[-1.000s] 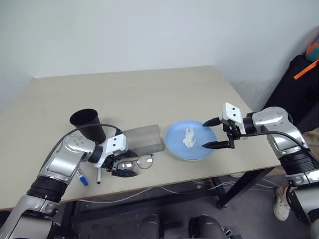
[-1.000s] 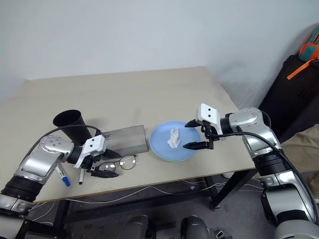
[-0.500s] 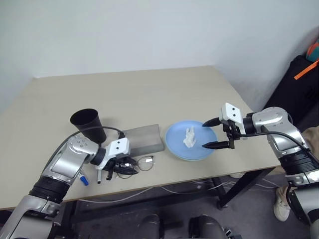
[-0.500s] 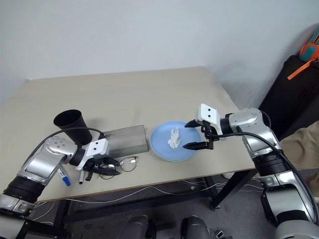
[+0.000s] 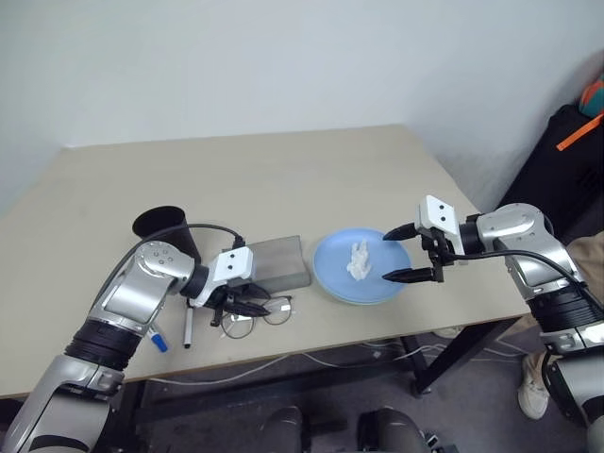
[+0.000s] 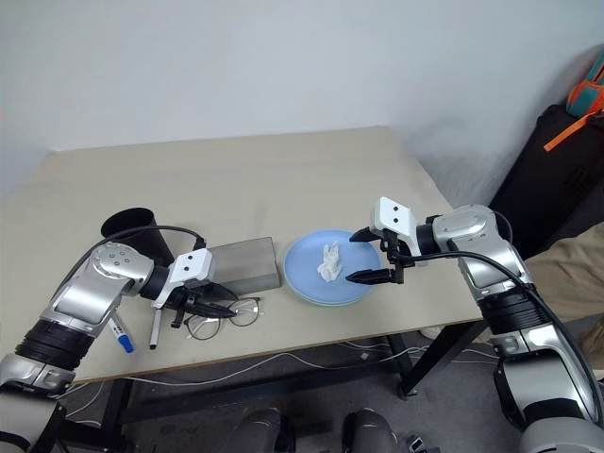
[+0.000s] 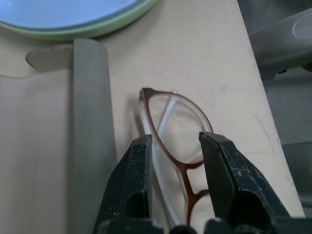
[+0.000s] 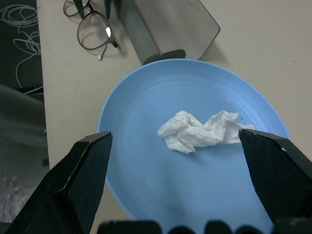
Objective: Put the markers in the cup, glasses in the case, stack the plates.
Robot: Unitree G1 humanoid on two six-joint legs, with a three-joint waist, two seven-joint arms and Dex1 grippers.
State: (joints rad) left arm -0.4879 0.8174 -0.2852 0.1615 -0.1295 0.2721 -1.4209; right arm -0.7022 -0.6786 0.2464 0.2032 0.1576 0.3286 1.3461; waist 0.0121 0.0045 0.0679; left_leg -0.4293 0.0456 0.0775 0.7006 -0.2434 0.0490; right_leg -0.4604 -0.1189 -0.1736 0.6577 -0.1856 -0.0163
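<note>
Head views — beige table (image 5: 283, 179), black cup (image 5: 162, 225) near its left front, partly behind the left arm. Grey case (image 5: 274, 263) lying just right of the cup. Wire-framed glasses (image 5: 257, 314) in front of the case near the table edge, left gripper (image 5: 247, 309) open over their frame. Black-capped marker (image 5: 187, 329) and blue-capped marker (image 5: 157, 339) flat on the table under the left forearm. Light blue plate (image 5: 363, 267) stacked on the pale green plate (image 6: 316, 298), right of the case; crumpled white tissue (image 5: 359, 260) on top. Right gripper (image 5: 399, 254) above the plates' right rim, fingers spread wide, nothing between them.

Left wrist view — black fingers (image 7: 134, 180) apart on either side of the brown frame at one lens, beside the nose bridge; case wall just beside, plate rims beyond.

Right wrist view — wide-apart fingers (image 8: 80, 178) flanking the blue plate and tissue; glasses and case end past the plate.
</note>
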